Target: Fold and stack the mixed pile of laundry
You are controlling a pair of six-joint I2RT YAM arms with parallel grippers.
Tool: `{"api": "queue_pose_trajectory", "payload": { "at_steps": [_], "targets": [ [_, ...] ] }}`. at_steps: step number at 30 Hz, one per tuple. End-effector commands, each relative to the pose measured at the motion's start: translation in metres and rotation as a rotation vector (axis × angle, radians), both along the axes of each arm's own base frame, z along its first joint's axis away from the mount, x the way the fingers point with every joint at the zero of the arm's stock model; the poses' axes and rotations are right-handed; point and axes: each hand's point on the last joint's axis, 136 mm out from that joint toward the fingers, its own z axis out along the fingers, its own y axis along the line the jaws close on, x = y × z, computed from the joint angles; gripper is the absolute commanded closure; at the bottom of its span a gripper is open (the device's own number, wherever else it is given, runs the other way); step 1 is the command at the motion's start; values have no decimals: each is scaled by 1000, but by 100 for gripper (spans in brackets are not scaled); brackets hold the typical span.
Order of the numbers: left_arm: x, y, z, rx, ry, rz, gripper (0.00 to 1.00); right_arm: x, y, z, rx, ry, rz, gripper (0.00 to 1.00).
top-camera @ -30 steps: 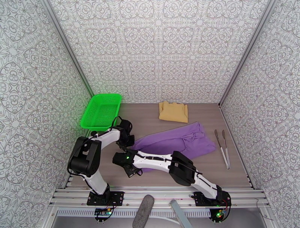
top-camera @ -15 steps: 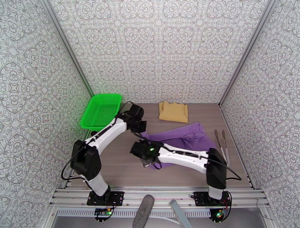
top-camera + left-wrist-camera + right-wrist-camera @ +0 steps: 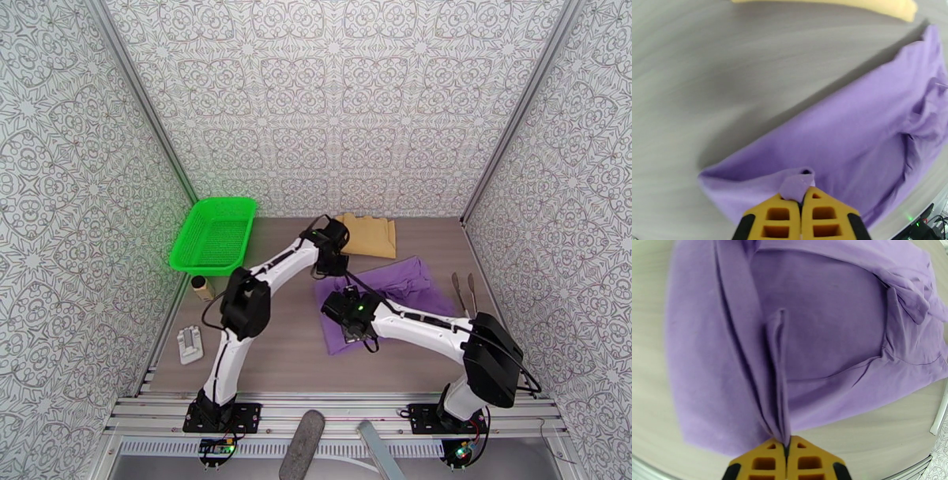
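- Top view: a plain mustard-tan cloth garment (image 3: 371,235) is seen folded flat at the far edge of the wood-grain worktop (image 3: 268,355). A soft purple T-shirt (image 3: 403,288) lies mid-worktop, partly doubled over.
- Counted: two garments, one green plastic mesh basket (image 3: 213,237), one pair of metal tongs (image 3: 468,296).
- Left wrist view: the left tool (image 3: 802,196) is clamped on a pinch of the purple shirt's edge.
- Right wrist view: the right tool (image 3: 786,446) is closed on a raised ridge of purple cloth.
- Progress, judged: one garment is done. The purple fold is under way, and stacking remains.
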Motion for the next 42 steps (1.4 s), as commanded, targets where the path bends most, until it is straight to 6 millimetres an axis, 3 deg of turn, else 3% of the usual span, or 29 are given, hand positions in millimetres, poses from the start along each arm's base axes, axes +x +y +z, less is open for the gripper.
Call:
{"api": "queue_pose_trajectory", "payload": {
  "at_steps": [1,7,12,21,32,35,42],
  "targets": [
    [6,-10,3,-15,0,9,100,11,-6,-12,-30,-24,-12,100],
    [10,-17,-14,-14,17,4,100,16,-11,-34,-69,1,-26,100],
    [16,-27,-13,-52,6,-2,100,14,-18,-43,-104,12,-42,100],
    [21,-35,-15,-70,19,-2,100,11,-34,-35,-116,-9,-80,100],
    [19,-41,4,-97,-2,-16,100,10,-42,0,-53,-70,-107,100],
    [19,-42,1,-98,8,-19,100,9,-48,-2,-64,-65,-117,100],
    [22,-48,-17,-103,36,-13,100,3,-59,-26,-95,-19,-142,100]
  ]
}}
